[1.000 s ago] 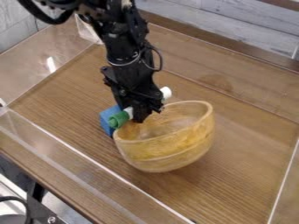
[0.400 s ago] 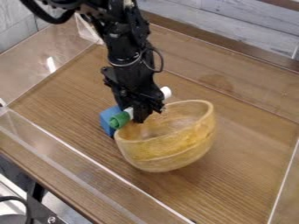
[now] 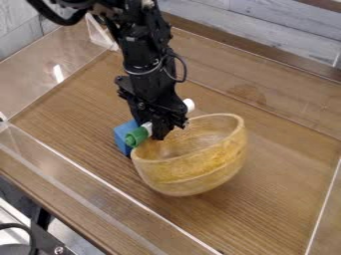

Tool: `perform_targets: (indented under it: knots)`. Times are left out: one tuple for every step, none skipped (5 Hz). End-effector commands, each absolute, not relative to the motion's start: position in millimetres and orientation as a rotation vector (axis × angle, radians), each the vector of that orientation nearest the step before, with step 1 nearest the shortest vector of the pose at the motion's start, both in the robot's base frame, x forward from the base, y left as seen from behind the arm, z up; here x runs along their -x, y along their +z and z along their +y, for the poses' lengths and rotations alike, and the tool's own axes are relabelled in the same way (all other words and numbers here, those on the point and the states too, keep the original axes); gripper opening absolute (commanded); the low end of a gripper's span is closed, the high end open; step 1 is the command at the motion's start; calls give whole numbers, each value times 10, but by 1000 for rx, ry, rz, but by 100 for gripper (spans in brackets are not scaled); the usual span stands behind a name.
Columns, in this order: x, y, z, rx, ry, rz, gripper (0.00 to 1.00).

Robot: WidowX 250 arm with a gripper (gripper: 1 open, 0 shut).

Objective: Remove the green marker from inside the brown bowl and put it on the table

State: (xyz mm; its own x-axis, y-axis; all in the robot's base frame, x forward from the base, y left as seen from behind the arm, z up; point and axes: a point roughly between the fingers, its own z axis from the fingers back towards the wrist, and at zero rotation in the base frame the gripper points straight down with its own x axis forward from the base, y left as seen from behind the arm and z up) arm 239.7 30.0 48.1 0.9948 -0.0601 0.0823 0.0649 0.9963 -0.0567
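At the middle of the surface (image 3: 80, 120) you see the brown bowl (image 3: 200, 159), round and light tan, with a thick rim. It leans a little, so its opening faces up and toward the arm. Your black arm comes down from the upper left, and the gripper (image 3: 164, 132) points straight down at the left rim of the bowl, with its tips at the rim or just inside it.

You have the gripper closed. Its black jaws hide what is between them, so you cannot tell for sure whether it holds something. Just beside the gripper, on its right, a small white end (image 3: 190, 104) sticks out; this belongs to the green marker.

Touching the left outside wall of the bowl, or very near it, you see a blue block (image 3: 127, 132) with a green part (image 3: 135, 144) just to its right, close under the gripper. This green part is the cap of the marker.

Clear acrylic walls (image 3: 54, 164) stand around the brown wood-grain surface.
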Motion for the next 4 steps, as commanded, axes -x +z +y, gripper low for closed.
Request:
perform_targets:
  knots:
    - [-2489, 651, 292, 47, -67, -126, 0]
    - [-2499, 664, 286, 48, -66, -121, 0]
    - [-2525, 652, 286, 47, -63, -114, 0]
    - [-2563, 636, 301, 45, -62, -109, 0]
